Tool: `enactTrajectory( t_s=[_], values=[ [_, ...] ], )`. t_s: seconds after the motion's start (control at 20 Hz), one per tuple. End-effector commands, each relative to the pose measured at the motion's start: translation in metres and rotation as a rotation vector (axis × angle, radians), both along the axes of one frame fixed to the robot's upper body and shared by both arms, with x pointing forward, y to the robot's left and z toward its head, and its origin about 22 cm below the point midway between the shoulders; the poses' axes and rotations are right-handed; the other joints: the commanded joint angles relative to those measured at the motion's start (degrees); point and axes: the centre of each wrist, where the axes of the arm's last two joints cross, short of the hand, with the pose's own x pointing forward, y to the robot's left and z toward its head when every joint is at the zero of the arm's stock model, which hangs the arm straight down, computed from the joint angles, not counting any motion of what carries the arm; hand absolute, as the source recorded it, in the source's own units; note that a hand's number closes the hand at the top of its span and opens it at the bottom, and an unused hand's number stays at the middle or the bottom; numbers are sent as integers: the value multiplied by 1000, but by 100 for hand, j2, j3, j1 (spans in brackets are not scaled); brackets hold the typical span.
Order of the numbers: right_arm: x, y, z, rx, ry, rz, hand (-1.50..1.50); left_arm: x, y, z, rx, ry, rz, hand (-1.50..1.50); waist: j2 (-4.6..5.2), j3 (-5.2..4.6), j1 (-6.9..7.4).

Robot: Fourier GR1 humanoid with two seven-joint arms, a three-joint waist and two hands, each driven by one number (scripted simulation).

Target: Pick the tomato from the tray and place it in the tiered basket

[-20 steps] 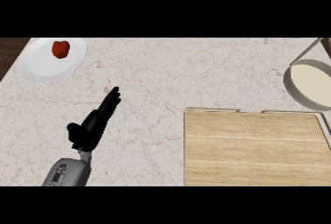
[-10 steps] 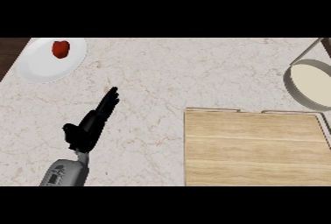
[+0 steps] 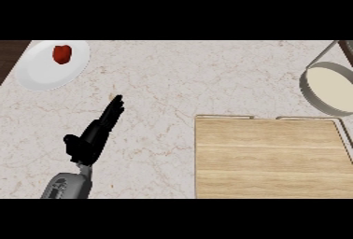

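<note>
Head view: left hand (image 3: pixel 93 135), fingers straight and pressed together, has barely shifted on the marble surface (image 3: pixel 172 79).
Tomato: small red tomato (image 3: pixel 62 54) unmoved on round white plate (image 3: pixel 34 74), far-left corner.

Count from the head view: one of each kind.
I logged one tomato (image 3: pixel 62 54), one white plate (image 3: pixel 41 74) under it, one wooden tray (image 3: pixel 270 158), one tiered basket (image 3: pixel 329 88) cut by the right edge, and one hand (image 3: pixel 93 135), the left, with one grey forearm (image 3: pixel 67 186).
</note>
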Motion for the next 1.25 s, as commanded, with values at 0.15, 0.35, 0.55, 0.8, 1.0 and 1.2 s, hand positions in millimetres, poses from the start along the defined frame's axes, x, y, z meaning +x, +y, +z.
enactTrajectory(
  t_s=[0.15, 0.35, 0.55, 0.8, 1.0, 1.2],
  values=[
    [-23, -30, 24, -114, -136, -235, -150, 8, -6, 13, 0, -3, -3, 0, -8, 0, -63],
    [-49, -63, 26, -258, -197, -483, -150, -5, 1, 2, 2, -7, 14, 0, -10, 0, -100],
    [-79, -95, 25, -261, -267, -593, -150, 9, 9, 4, 3, -5, 52, 0, -35, -2, -246],
    [-141, -144, 43, -209, -437, -654, -150, -6, 4, -4, -3, 3, 79, 0, -102, 0, -370],
    [-197, -180, 28, -230, -438, -629, -150, -16, 11, -3, 15, 18, 78, 0, -135, -1, -446],
    [-247, -202, 37, -237, -428, -585, -150, -9, 7, -2, 3, 20, 82, 0, -118, -5, -430]
  ],
)
